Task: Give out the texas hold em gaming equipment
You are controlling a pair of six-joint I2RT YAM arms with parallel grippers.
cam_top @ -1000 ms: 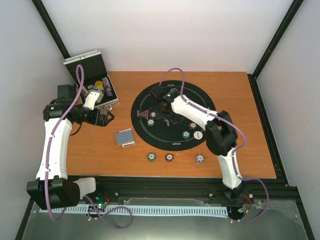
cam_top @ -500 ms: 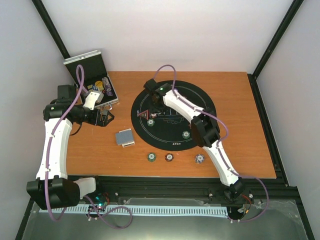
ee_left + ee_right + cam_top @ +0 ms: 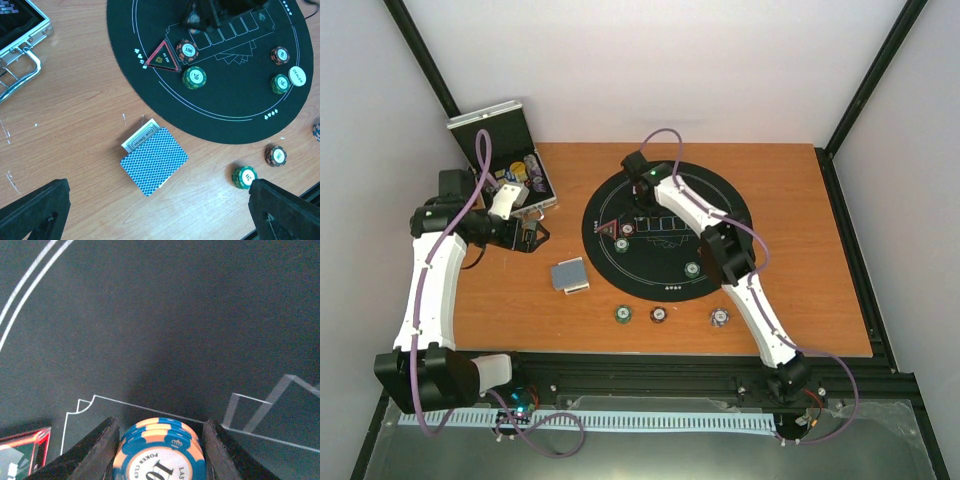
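One stack of blue-and-peach chips (image 3: 160,455) is sitting pinched between the part-closed jaws of my right gripper (image 3: 160,424). I am carrying it low over the black mat (image 3: 155,25), beside the red triangle marker (image 3: 162,57) and the printed card outlines. Compared with a second ago, that arm is reaching further toward the far left of the mat. Its elbow is swinging in over the spot where a maroon chip (image 3: 280,55) and the white dealer disc (image 3: 296,76) are lying, so the overhead view is now hiding them. I am reading this as the carry nearing its end, with the set-down not yet made; whether the stack is touching the mat I cannot tell. My left gripper (image 3: 533,238) is hanging where it was, jaws spread wide and empty, near the open case (image 3: 485,122) at the bench's far left corner. The blue-backed deck (image 3: 154,161) is lying on bare bench just off the mat's left rim, and three chips (image 3: 659,314) are waiting along the near edge.
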